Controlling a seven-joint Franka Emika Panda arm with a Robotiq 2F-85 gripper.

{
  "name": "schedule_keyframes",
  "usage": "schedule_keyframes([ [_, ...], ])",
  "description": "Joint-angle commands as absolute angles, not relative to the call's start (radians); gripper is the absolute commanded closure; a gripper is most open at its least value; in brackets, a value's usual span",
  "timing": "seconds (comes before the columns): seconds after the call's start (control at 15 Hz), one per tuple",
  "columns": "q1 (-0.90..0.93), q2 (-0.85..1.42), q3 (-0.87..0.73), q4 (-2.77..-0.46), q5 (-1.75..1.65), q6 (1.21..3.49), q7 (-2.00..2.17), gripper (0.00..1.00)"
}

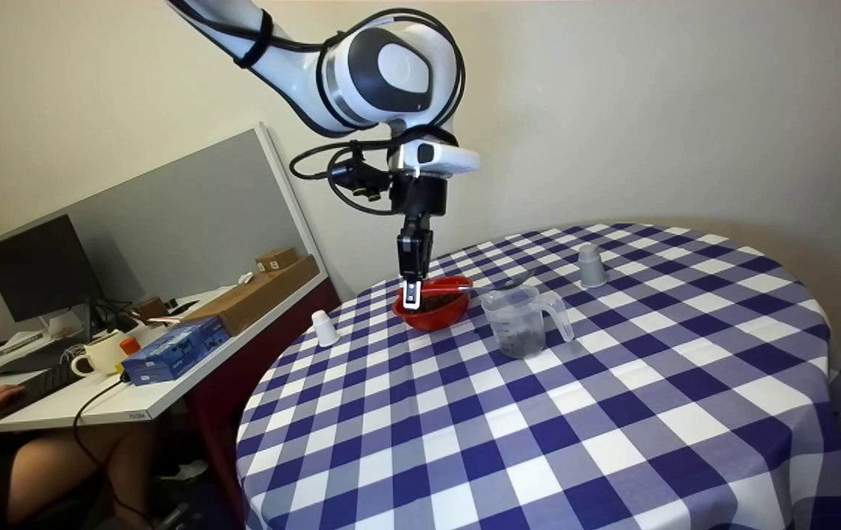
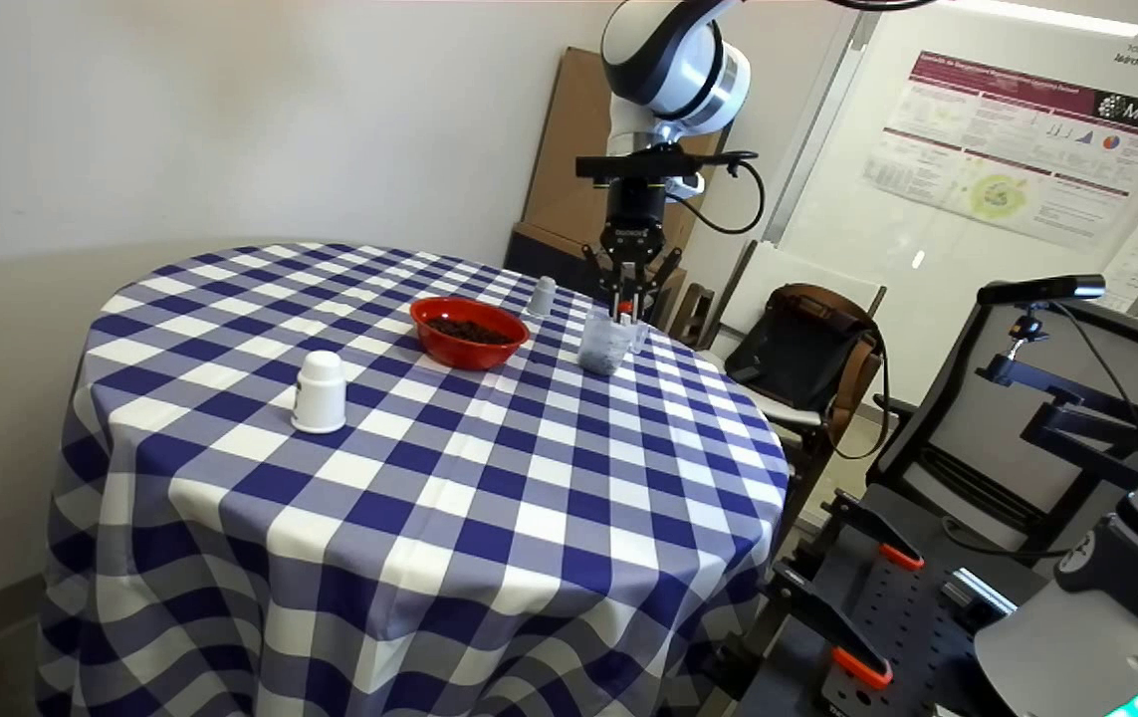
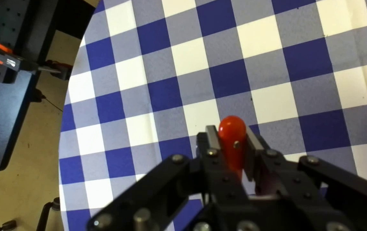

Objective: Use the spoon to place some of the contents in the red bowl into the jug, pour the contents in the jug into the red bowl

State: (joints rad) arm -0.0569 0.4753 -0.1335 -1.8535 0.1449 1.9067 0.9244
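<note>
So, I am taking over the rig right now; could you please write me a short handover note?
Jaws: shut on the spoon; whether it is loaded, I cannot tell.
On the checked cloth: red bowl with dark contents; jug upright, apart from the bowl.
Done: some contents show at the bottom of the jug.
Left: probably lay the spoon aside, then pour the jug into the red bowl.

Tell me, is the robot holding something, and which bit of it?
Yes, a spoon: the tool grips its red handle, near the rounded end.
</note>
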Motion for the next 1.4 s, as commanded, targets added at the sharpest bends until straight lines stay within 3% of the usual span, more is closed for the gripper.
schedule_keyframes([
  [0.0, -0.033, 0.498, -0.153, -1.8, 0.085, 1.836, 0.961, 0.91],
  [0.87, -0.001, 0.465, -0.07, -1.697, 0.124, 1.841, 0.853, 0.91],
  [1.33, 0.017, 0.561, 0.012, -1.551, 0.238, 1.699, 0.713, 0.91],
])
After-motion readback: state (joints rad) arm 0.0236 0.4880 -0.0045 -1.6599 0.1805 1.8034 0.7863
